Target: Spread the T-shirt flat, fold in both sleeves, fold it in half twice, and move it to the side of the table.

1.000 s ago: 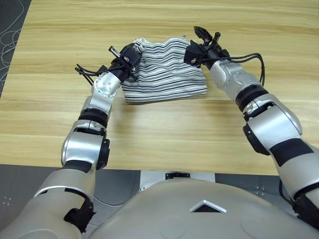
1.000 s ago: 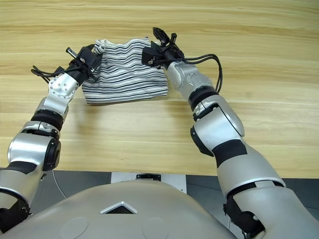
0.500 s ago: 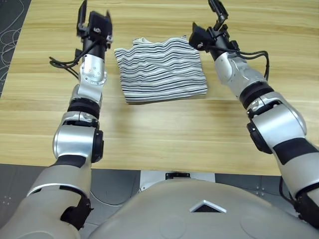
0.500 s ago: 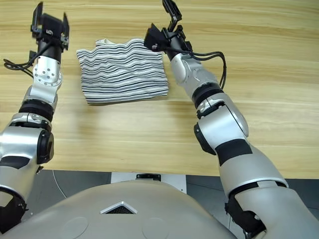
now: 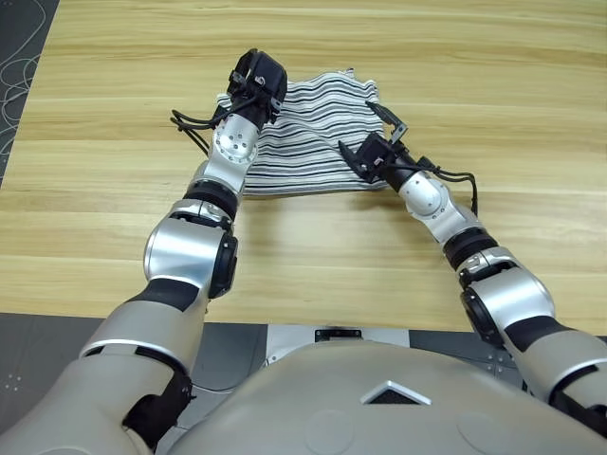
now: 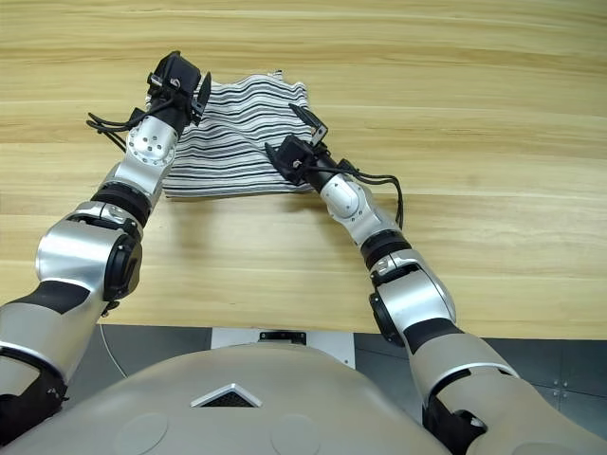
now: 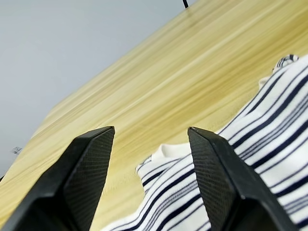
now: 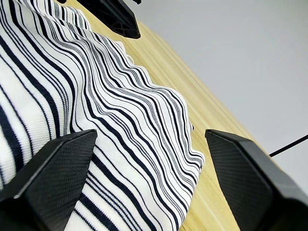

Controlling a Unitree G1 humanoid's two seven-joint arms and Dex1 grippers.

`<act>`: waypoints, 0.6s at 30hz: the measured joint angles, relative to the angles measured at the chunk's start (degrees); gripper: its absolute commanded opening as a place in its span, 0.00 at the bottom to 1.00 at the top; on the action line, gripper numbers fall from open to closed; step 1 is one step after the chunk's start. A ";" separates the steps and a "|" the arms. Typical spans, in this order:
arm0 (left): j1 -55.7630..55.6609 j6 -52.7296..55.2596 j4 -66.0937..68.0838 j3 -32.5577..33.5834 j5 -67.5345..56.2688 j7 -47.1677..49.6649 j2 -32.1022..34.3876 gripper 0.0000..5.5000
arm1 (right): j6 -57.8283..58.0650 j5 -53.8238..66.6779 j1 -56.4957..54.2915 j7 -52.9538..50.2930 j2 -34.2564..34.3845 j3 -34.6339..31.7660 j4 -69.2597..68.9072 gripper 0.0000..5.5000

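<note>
T-shirt: folded, striped, on the table, its near right corner pulled slightly nearer since half a second ago. Left gripper: come down from its raised post, fingers apart, the shirt's far left corner just beyond their tips. Right gripper: drawn back, fingers wide apart, the near right edge between them. Left edge hidden behind the left arm; contact unclear.

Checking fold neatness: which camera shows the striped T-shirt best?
Left eye view: the whole folded T-shirt shows on the table, with only edges covered by the left claw and right claw. Right eye view matches. Wrist views give close patches of stripes, not the whole outline.
</note>
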 measured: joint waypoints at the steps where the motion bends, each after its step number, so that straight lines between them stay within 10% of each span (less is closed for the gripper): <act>1: 0.15 0.36 0.11 -0.01 0.21 0.00 0.09 0.51 | 0.17 -0.42 -0.31 0.00 -0.16 0.23 0.14 0.76; 18: 11.67 -10.04 -10.05 -12.44 8.45 -7.70 5.33 0.51 | 1.50 -3.81 -2.99 8.01 -7.59 2.01 -2.77 0.76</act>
